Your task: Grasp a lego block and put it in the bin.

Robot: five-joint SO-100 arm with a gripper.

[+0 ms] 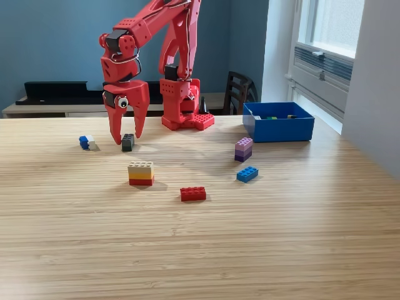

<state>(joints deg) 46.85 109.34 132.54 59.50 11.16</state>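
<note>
Red lego block (193,194) lies forward; claw (127,139) straddles black lego block (128,142).

Gripper (126,136) above small block (128,142), table (262,237) rear, exterior view's left; two-part block (86,142) further left. Stacked block (141,173) and flat block (193,194) nearer camera. Bin (278,122) at right; two blocks (244,149) (247,174) before it.
</note>
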